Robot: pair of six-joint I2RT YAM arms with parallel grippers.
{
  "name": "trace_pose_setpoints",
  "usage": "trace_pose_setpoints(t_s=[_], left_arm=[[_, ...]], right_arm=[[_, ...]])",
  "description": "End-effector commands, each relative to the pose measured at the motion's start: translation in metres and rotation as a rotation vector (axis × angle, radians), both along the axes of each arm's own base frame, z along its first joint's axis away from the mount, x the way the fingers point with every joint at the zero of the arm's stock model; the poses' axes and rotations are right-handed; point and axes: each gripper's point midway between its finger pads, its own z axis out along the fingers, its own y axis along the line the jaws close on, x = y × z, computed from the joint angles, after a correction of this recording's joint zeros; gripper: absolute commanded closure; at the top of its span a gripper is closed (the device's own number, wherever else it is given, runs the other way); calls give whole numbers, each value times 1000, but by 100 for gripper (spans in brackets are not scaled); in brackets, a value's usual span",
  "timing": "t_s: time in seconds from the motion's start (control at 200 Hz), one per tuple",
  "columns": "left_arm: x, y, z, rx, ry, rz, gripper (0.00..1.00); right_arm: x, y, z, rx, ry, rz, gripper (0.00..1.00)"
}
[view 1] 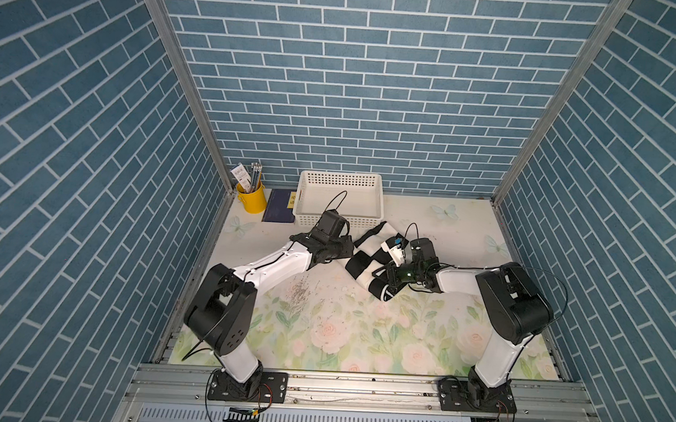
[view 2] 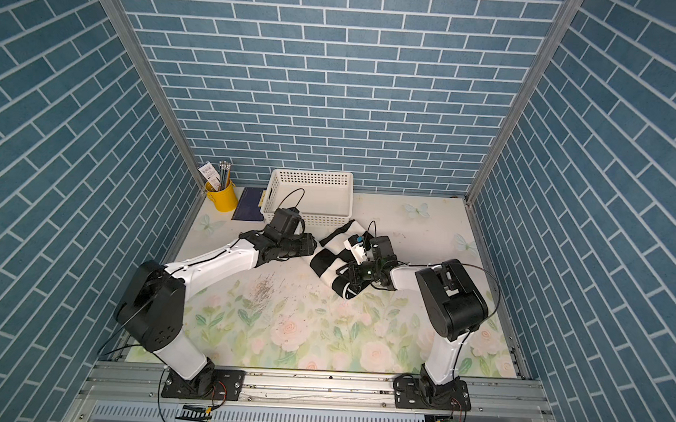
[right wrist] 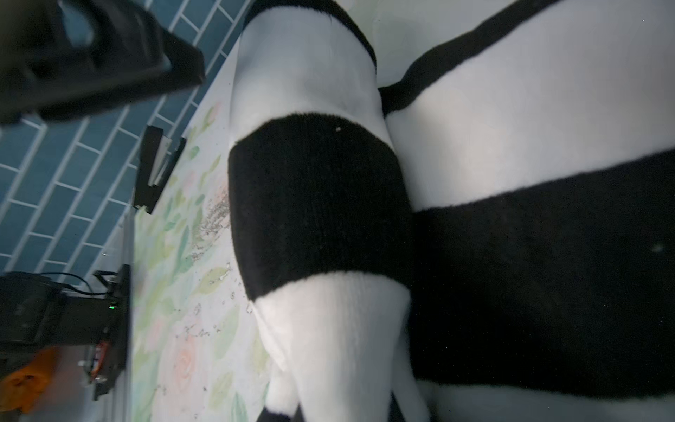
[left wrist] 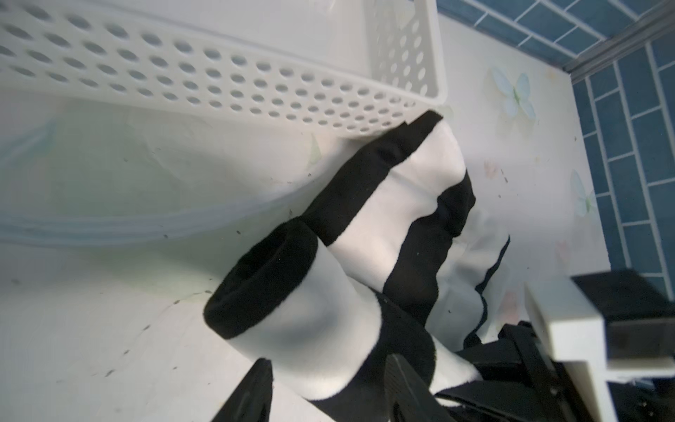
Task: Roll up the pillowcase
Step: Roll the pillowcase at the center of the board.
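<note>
The pillowcase (view 1: 365, 257) (view 2: 328, 259) lies mid-table, black and cream striped, partly wound into a roll, with a loose flap reaching toward the basket. My left gripper (view 1: 348, 253) (view 2: 313, 244) is at the roll's left end. In the left wrist view its fingers (left wrist: 401, 387) stand on either side of the rolled end (left wrist: 292, 299), half open, gripper (left wrist: 328, 369). My right gripper (view 1: 384, 289) (view 2: 347, 290) sits at the roll's near right end. In the right wrist view the cloth (right wrist: 317, 204) covers most of the picture, pinched at its base.
A white perforated basket (view 1: 340, 177) (left wrist: 219, 84) stands at the back, its front corner touching the cloth's flap. A yellow cup of pencils (view 1: 251, 199) and a dark blue book (view 1: 279, 211) sit at the back left. Walls close three sides.
</note>
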Motion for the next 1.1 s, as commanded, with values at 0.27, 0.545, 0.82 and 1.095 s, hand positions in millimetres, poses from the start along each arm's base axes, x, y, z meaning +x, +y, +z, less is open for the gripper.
trace_pose_setpoints(t_s=[0.27, 0.545, 0.82, 1.095], left_arm=[[2, -44, -60, 19, 100, -75, 46], [1, -45, -62, 15, 100, -84, 46], [1, -45, -60, 13, 99, -88, 46], [-1, -41, -56, 25, 90, -83, 46]], right_arm=[[1, -39, -12, -140, 36, -177, 22], [10, -56, 52, -436, -520, -266, 0], [-15, -18, 37, -711, -838, -96, 0], [-14, -1, 2, -903, -917, -9, 14]])
